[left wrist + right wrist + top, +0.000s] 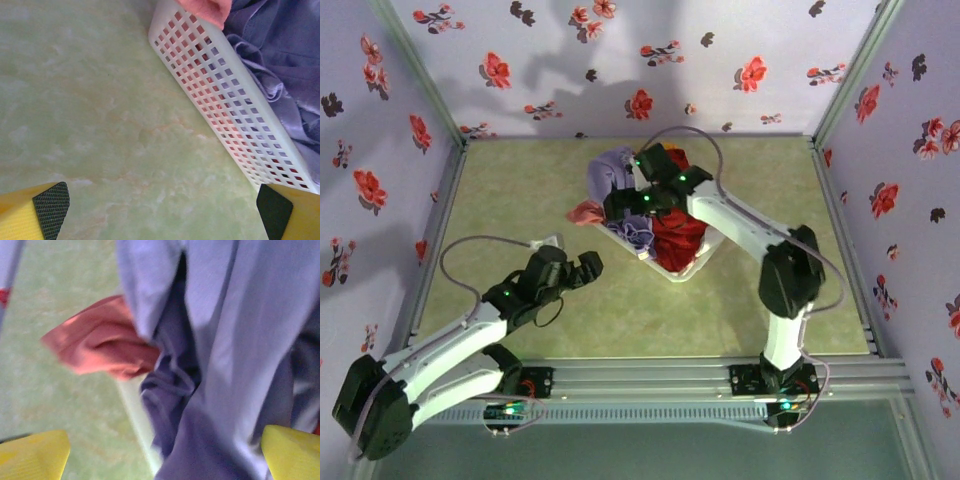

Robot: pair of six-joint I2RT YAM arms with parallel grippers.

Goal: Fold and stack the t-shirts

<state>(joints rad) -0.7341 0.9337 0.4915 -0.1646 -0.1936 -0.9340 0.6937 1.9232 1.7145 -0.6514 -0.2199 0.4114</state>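
Observation:
The t-shirts lie piled in a white basket at the middle of the table: a deep red one, a lavender one and a pink one hanging over the rim. My right gripper hovers open just over the pile. In the right wrist view its yellow fingers straddle the lavender shirt, with the pink shirt to the left and nothing gripped. My left gripper stands open over bare table, left of the basket. Its pads hold nothing.
The perforated basket wall runs diagonally close to my left gripper's right finger, with pink cloth and lavender cloth above it. Floral walls close in the green table on three sides.

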